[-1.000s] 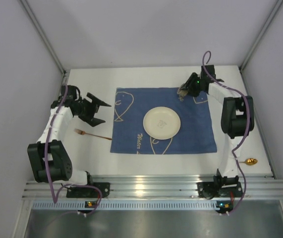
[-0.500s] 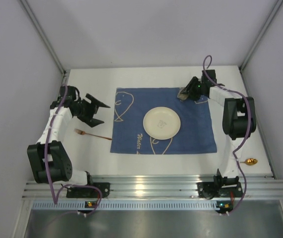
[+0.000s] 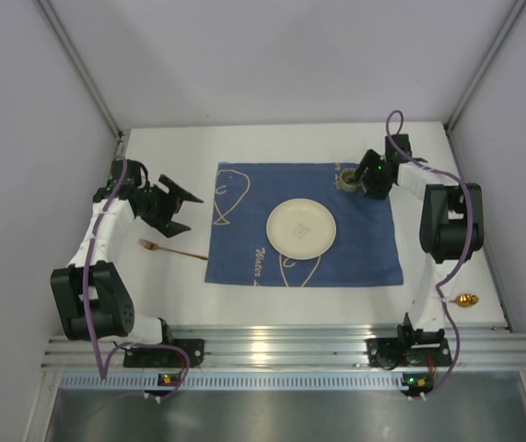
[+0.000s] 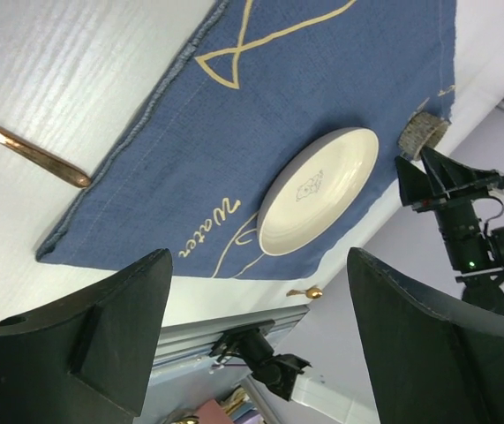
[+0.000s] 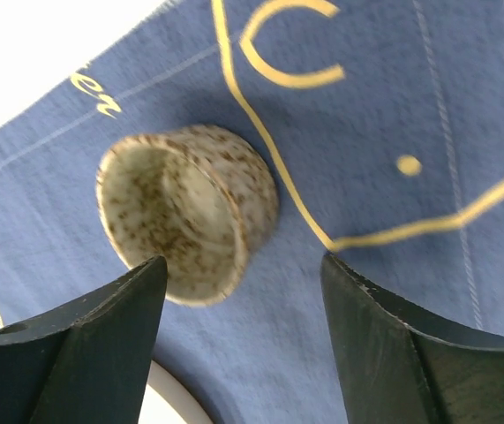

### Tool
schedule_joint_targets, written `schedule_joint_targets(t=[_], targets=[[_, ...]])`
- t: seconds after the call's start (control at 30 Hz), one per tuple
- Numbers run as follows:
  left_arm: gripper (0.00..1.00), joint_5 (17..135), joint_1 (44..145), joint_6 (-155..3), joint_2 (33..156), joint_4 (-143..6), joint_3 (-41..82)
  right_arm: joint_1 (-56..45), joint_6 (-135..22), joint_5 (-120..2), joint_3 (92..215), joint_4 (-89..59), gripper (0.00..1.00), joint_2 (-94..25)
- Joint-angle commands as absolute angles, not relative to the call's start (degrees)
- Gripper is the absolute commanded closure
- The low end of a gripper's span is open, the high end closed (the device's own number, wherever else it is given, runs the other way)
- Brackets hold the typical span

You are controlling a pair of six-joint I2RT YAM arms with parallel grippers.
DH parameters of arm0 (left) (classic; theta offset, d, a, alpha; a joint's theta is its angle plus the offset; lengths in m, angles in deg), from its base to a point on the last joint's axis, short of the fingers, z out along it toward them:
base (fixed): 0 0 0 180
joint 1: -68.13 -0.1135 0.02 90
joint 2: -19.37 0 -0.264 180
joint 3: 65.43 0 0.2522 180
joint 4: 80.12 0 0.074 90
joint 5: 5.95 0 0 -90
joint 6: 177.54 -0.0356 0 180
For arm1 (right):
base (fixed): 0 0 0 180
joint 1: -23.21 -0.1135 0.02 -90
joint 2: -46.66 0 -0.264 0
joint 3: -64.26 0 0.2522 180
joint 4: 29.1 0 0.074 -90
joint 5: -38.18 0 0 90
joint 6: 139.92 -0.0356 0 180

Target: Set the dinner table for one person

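Right gripper (image 3: pixel 356 180) jaws spread wide at the speckled cup (image 5: pixel 185 208) on the blue placemat (image 3: pixel 244 249), plate (image 3: pixel 300 227) mid-mat, left gripper (image 3: pixel 189 208) gaping above the fork (image 3: pixel 172 250), spoon (image 3: pixel 466 300) near-right, all on the white dinner table (image 3: pixel 170 295)

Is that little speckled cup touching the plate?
Apart. The top view shows a strip of blue placemat between the cup and the plate. The left wrist view shows the same gap.
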State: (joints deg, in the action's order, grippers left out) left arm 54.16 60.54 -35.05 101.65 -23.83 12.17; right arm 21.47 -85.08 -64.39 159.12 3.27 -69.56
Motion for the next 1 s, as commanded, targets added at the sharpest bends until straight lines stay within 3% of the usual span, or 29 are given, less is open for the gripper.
schedule_joint_targets(t=[0.0,0.37,0.63,0.97], targets=[[0.15,57.85,59.87,-38.4,102.16,-20.92,13.72,21.89,-82.27,-61.75,161.6,7.25,0.29,-63.83],[0.16,85.61,59.08,-44.3,102.87,-10.8,13.65,20.93,-83.66,-65.26,153.01,9.27,0.27,-45.91],[0.19,89.41,59.08,-42.8,107.43,-17.83,7.58,18.99,-83.85,-65.18,141.85,10.5,0.27,-35.7],[0.28,90.11,59.08,-40.34,113.41,-23.9,4.85,18.99,-81.12,-63.5,138.49,13.22,0.27,-31.73]])
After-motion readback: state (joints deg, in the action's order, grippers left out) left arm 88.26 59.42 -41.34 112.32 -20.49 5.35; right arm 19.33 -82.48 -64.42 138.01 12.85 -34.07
